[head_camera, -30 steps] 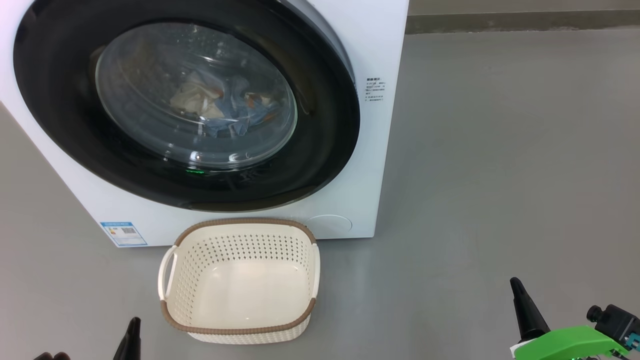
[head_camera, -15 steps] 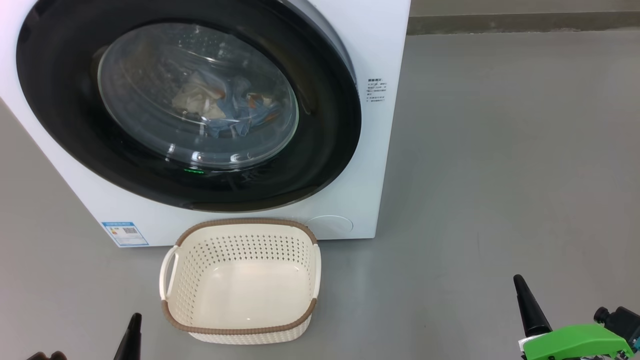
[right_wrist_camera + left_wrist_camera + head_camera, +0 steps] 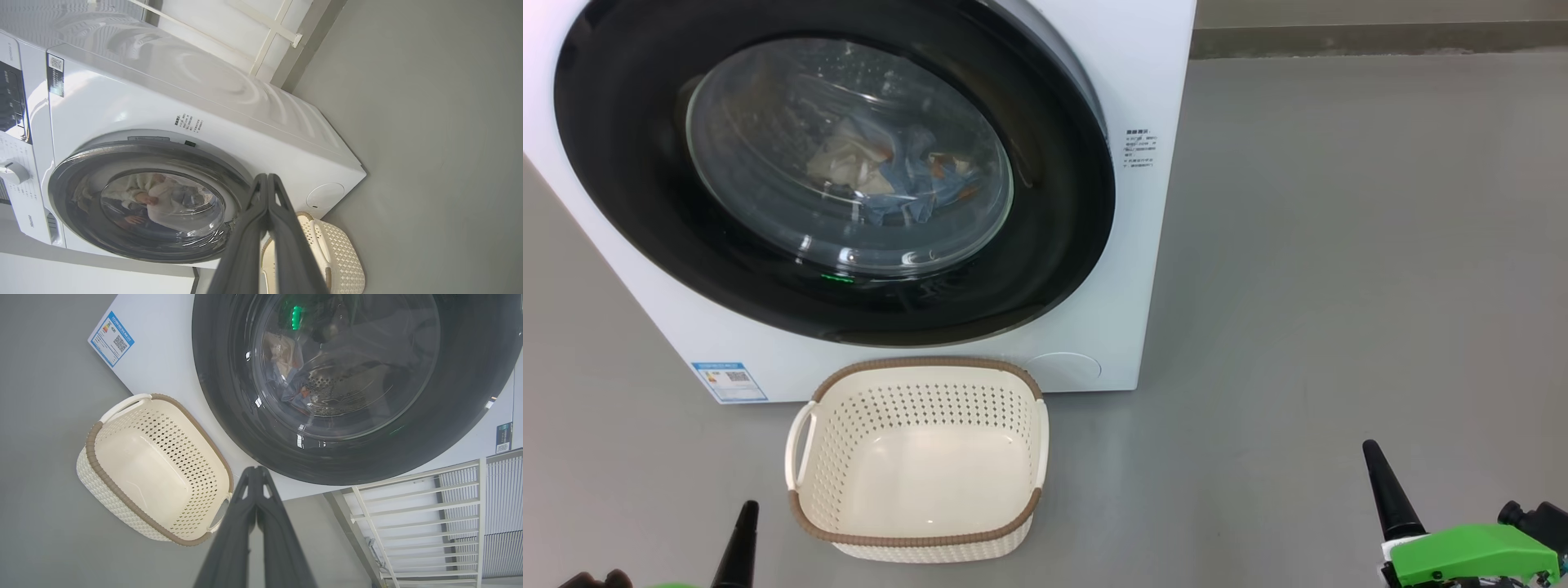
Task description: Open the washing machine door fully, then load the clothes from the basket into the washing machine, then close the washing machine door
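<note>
The white washing machine [image 3: 1152, 65] stands ahead with its round black-rimmed door [image 3: 1062, 245] flat against the front. Through the glass bowl I see the clothes [image 3: 894, 175], light-blue and cream fabric, lying in the drum; the same clothes [image 3: 288, 375] show in the left wrist view. The cream basket [image 3: 919, 523] sits on the floor just before the machine, with nothing in it. My left gripper [image 3: 745, 513] is low at the bottom left, shut and holding nothing. At the bottom right, my right gripper [image 3: 1372, 451] is also shut and holding nothing. Both are well short of the machine.
Grey floor [image 3: 1339, 286] stretches wide to the machine's right. A blue label [image 3: 729, 380] marks the machine's lower left corner. A white railing [image 3: 429, 522] stands beside the machine in the left wrist view. The control panel with a knob [image 3: 12, 173] shows in the right wrist view.
The head view has drifted slightly, shifting the scene a little to the right. Both grippers stay low; the right fingertip sits a touch higher in the picture.
</note>
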You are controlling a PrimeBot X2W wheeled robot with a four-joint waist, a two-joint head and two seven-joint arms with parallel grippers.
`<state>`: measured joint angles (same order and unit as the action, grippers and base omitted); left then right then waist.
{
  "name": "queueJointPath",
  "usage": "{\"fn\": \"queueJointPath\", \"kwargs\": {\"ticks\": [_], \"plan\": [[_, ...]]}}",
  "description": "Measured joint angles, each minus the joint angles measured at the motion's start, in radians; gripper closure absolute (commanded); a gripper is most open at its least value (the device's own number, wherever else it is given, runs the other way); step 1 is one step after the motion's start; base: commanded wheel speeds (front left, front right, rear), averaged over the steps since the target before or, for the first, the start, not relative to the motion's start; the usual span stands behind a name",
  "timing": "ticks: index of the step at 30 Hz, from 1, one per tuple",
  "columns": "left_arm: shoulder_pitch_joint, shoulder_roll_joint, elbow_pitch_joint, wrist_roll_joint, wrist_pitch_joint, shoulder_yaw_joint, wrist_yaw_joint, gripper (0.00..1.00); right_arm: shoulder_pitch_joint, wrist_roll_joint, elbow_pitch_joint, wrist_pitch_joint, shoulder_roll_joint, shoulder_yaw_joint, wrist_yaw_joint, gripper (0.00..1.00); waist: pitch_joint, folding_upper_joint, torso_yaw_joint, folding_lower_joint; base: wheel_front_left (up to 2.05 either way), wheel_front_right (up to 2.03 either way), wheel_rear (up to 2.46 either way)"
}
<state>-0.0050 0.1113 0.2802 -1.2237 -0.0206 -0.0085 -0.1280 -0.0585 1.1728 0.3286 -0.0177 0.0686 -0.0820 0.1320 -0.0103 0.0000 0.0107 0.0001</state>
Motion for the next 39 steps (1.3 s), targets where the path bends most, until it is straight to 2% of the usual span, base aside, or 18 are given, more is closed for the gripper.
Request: {"fn": "queueJointPath", "kwargs": {"ticks": [39], "plan": [[-0.051,-0.063,-0.006,-0.342,0.115,0.075,0.0,1.0,-0.003,0.387,-0.048,0.114,-0.018,-0.047,-0.003,1.0,0.007,0.0,-0.01,0.0,0.0,0.0,0.0]]}}
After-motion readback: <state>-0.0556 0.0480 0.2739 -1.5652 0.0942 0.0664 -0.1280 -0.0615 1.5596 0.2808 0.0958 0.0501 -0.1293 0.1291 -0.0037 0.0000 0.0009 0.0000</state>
